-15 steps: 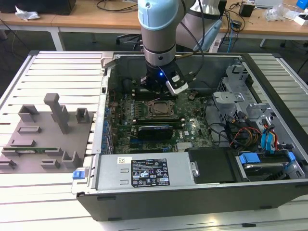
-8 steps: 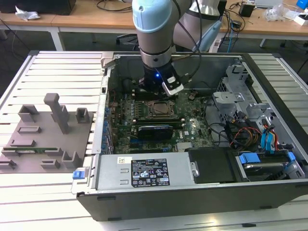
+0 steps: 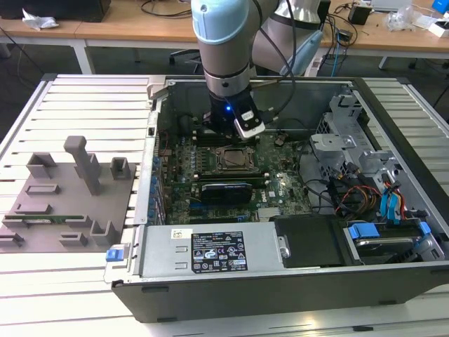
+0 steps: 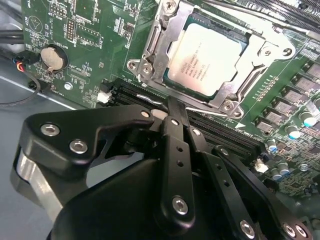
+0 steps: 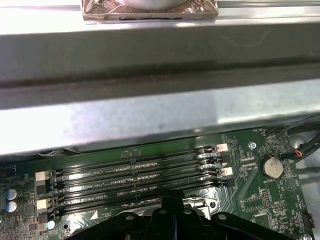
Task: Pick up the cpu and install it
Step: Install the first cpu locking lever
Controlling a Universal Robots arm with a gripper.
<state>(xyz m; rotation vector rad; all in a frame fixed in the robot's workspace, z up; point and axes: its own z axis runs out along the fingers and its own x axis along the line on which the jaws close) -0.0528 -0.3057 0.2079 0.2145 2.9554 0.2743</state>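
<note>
The cpu [image 4: 207, 60], a flat square chip with a pale silvery top, lies in the metal-framed socket [image 4: 150, 47] on the green motherboard [image 4: 95, 30]. In the exterior view the cpu [image 3: 235, 159] sits mid-board inside the open computer case [image 3: 295, 277]. My gripper [image 4: 172, 107] hangs just beside the socket, over the black memory slots [image 5: 135, 172]. Its black fingers [image 4: 175, 135] are pressed together with nothing between them. A thin metal socket lever [image 4: 205, 111] runs right by the fingertips. The arm's wrist [image 3: 226, 84] stands upright above the board.
A grey fixture plate [image 3: 49, 210] with upright posts lies at the exterior view's left, a green memory stick [image 3: 63, 219] on it. A black expansion card [image 3: 224, 191] sits below the socket. Drive cages and cables [image 3: 365, 182] fill the case's right side. The case's metal wall [image 5: 150, 90] is close.
</note>
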